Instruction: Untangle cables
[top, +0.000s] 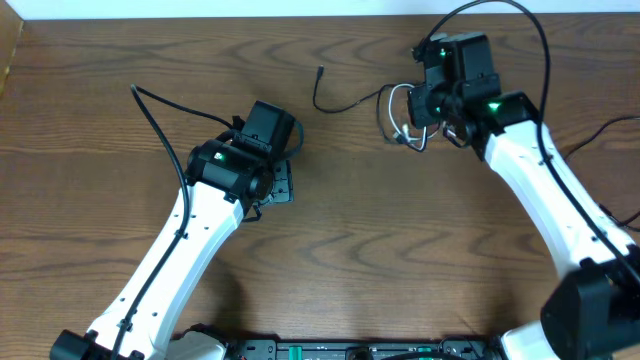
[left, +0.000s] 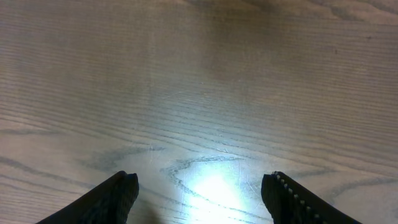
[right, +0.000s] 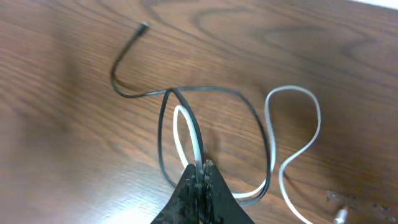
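Observation:
A thin black cable (top: 345, 100) and a white cable (top: 392, 112) lie looped together at the back right of the table. In the right wrist view the black cable (right: 205, 93) crosses the white cable (right: 298, 124), and its plug end (right: 143, 26) points away to the upper left. My right gripper (right: 202, 167) is shut on both cables where the white and black strands run side by side; it also shows in the overhead view (top: 415, 128). My left gripper (left: 202, 183) is open and empty just above bare wood; it also shows in the overhead view (top: 280, 185).
A thicker black arm wire (top: 160, 110) arcs over the table left of the left arm. A small silver plug (right: 342, 214) lies at the lower right in the right wrist view. The table's far edge (top: 250, 18) meets a white wall.

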